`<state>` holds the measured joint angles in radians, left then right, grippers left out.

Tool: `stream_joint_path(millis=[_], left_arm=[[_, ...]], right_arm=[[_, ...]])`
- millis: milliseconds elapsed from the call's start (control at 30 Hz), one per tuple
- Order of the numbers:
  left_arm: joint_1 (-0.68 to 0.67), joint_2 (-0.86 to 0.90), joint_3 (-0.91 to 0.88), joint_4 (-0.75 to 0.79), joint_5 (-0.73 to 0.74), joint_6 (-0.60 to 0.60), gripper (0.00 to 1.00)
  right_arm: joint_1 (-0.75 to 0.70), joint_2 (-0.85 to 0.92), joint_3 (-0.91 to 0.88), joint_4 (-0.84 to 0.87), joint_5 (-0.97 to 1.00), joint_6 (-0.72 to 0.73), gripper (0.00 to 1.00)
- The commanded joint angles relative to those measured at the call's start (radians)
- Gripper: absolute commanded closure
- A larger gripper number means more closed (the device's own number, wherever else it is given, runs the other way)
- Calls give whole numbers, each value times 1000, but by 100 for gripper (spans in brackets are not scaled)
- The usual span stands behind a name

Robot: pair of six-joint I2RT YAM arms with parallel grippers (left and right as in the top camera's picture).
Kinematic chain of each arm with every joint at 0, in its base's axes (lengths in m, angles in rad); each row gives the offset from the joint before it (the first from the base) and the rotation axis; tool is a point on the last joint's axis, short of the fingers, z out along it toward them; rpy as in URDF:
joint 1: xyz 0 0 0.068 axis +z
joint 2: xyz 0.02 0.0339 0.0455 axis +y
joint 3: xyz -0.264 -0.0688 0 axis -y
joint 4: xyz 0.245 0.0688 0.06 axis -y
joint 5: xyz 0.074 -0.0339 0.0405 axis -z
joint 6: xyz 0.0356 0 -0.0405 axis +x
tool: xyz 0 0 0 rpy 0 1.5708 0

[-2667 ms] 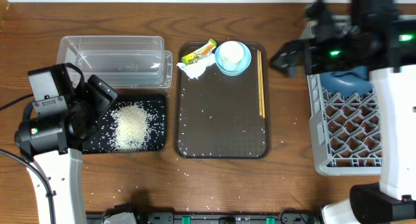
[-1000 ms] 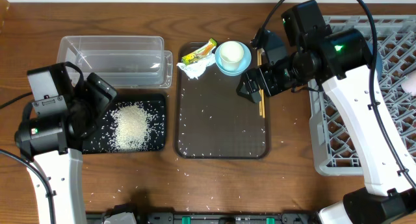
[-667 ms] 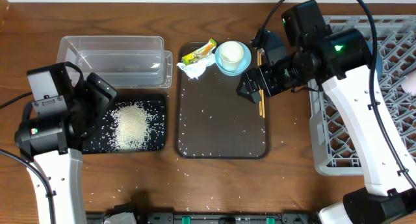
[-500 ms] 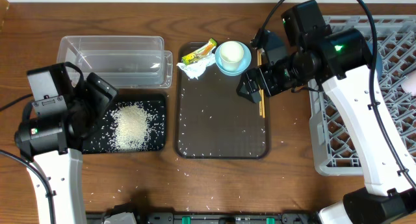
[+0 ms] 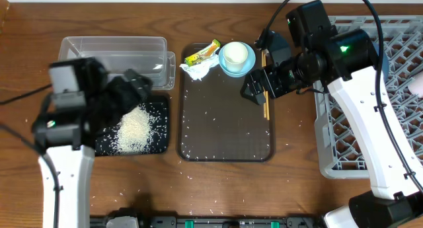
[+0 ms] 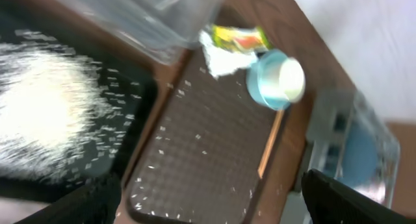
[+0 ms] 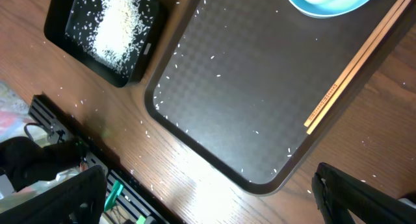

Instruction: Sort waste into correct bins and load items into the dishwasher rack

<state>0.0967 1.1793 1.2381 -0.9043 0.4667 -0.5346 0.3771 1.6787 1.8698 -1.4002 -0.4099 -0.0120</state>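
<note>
While the left gripper (image 5: 135, 89) hangs over the far edge of the black tray (image 5: 164, 125), its fingers stand wide apart with nothing between them. The right gripper (image 5: 253, 90) is likewise spread wide and empty above the right side of the brown serving tray (image 5: 225, 122), high over the chopsticks (image 5: 266, 110). The rice heap (image 5: 134, 129) lies in the black tray, with loose grains scattered around it and across the serving tray (a few on the bare table (image 5: 297, 188) too). The clear tub (image 5: 66, 51) sits just beyond the black tray, at the far left. At the serving tray's far-left corner the snack wrapper (image 5: 202, 53) touches the paper scrap (image 5: 198, 71), and right of them the light blue bowl (image 5: 228, 70) holds the cup (image 5: 236, 54). The chopsticks lie side by side along the tray's right rim. The dishwasher rack (image 5: 350, 149) sits at the table's right; the blurred left wrist view shows the dark blue dish (image 6: 359, 156) in it.
</note>
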Motion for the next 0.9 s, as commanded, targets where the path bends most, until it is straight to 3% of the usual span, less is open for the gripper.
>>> stream_joint_path(millis=[0, 300, 433, 867], left_arm=[[-92, 65, 41, 5, 24, 89, 8], [-299, 356, 258, -132, -206, 195, 8], [-343, 441, 289, -102, -286, 193, 8], [-349, 506, 288, 27, -296, 190, 8]], right_arm=[[3, -3, -2, 1, 3, -12, 1], [11, -3, -2, 1, 3, -11, 1], [11, -3, -2, 1, 3, -11, 1], [10, -3, -2, 1, 3, -12, 1]])
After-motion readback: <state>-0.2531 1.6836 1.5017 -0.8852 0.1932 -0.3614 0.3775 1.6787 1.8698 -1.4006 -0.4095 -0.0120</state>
